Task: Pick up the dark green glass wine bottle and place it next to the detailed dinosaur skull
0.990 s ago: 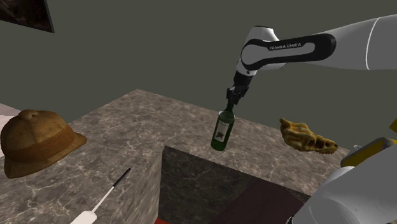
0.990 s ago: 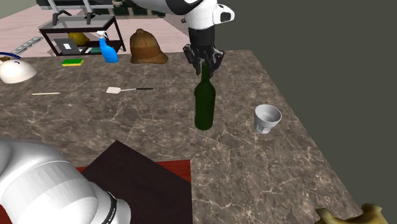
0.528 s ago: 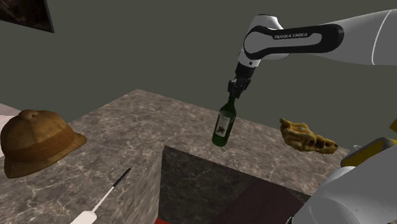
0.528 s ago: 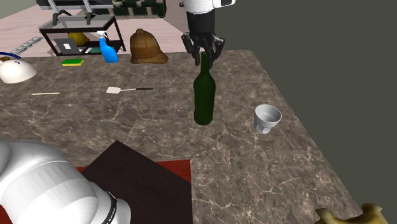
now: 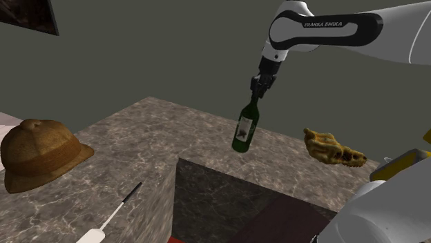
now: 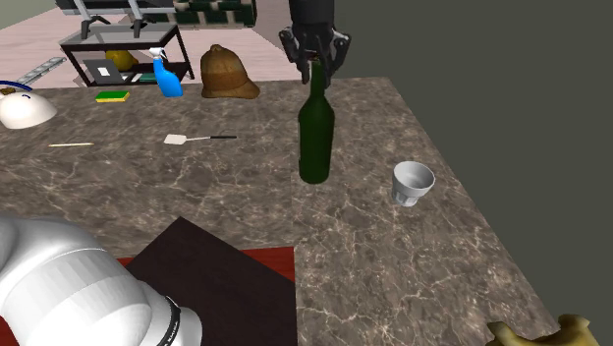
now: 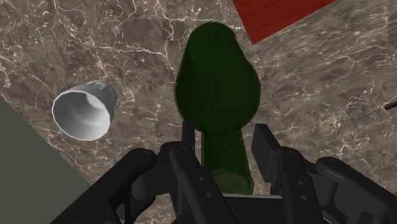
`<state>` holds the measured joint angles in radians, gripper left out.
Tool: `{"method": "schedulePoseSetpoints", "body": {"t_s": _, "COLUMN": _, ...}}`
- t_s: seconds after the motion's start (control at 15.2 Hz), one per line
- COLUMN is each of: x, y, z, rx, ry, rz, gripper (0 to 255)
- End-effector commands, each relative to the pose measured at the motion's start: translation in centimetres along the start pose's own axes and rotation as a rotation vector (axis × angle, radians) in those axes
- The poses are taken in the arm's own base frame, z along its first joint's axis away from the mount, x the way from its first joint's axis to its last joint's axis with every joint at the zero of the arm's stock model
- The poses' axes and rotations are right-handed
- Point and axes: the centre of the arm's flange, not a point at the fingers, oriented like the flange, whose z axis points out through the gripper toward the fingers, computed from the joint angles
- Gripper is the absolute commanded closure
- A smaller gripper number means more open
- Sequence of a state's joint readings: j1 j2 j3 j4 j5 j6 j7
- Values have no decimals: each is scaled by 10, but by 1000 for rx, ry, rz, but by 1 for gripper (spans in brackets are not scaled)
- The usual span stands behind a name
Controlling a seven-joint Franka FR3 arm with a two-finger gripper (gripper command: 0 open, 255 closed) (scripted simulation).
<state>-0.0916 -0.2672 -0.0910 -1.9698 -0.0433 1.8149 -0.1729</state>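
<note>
Above the counter, pincer grips green bottle by neck (cup near edge).

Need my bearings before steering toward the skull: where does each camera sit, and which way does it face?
Shoulder view: beside the robot's base, facing across the counter; arm enters upper right, gripper holding the wine bottle, skull at right.
Second exterior view: over that base, facing the hat.
Wrist view: down the wine bottle, fingers clasping its neck.
Shared: the last two show the cup.
</note>
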Motion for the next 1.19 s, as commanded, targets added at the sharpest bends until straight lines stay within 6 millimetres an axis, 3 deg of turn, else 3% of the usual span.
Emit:
{"method": "schedulePoseSetpoints", "body": {"t_s": 0.0, "x": 1, "y": 0, "z": -11, "rx": 0, "ry": 0, "rz": 0, "gripper": 255}}
{"method": "schedulePoseSetpoints", "body": {"t_s": 0.92, "x": 9, "y": 2, "z": -80, "rx": 0, "ry": 0, "rz": 0, "gripper": 255}}
{"method": "schedulePoseSetpoints", "body": {"t_s": 1.12, "x": -15, "y": 34, "z": -81, "rx": 0, "ry": 0, "rz": 0, "gripper": 255}}
